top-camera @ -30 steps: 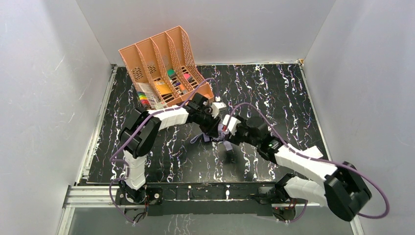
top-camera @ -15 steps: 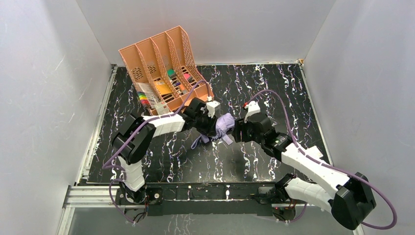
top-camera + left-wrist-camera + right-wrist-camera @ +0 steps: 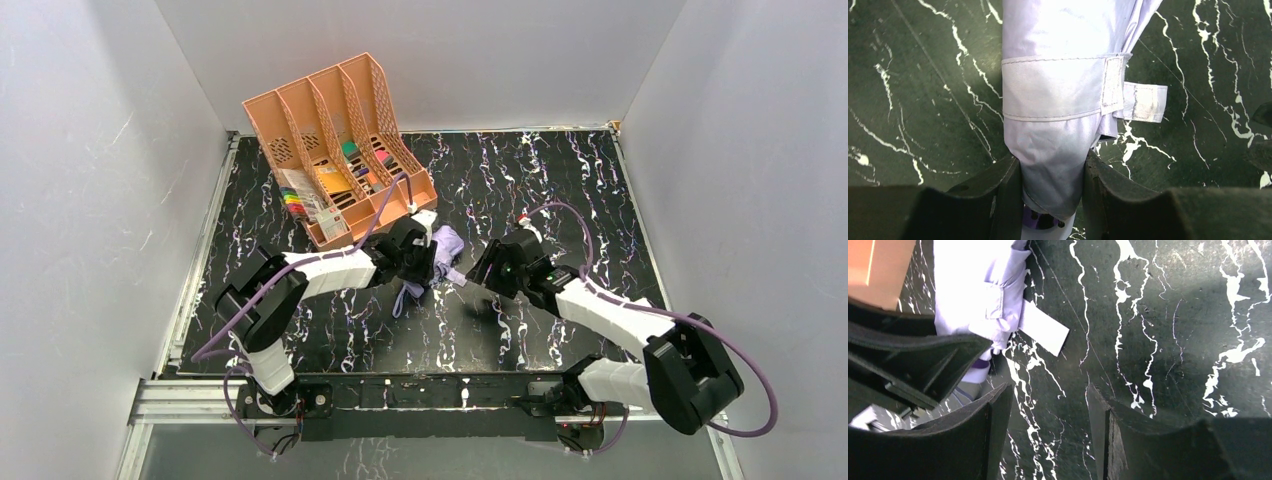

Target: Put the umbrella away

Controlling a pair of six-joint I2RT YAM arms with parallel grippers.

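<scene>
The umbrella (image 3: 446, 246) is a folded bundle of pale lavender fabric, its closing strap (image 3: 1058, 92) wrapped round it and a loose tab (image 3: 1147, 101) sticking out. My left gripper (image 3: 1052, 172) is shut on its lower end, both pads pressing the fabric just above the purple handle (image 3: 1040, 222). In the top view it sits mid-table just right of the left gripper (image 3: 424, 258), with a strap (image 3: 405, 295) trailing down. My right gripper (image 3: 1048, 415) stands open over bare table, to the right of the umbrella (image 3: 980, 290) and apart from it.
The peach file organiser (image 3: 335, 140) stands tilted at the back left, with coloured items in its slots. The black marbled table (image 3: 560, 190) stretches to the right and back. White walls enclose the table on three sides.
My right gripper has come down a little and turned, still open. The left arm has turned its gripper, carrying the umbrella.
</scene>
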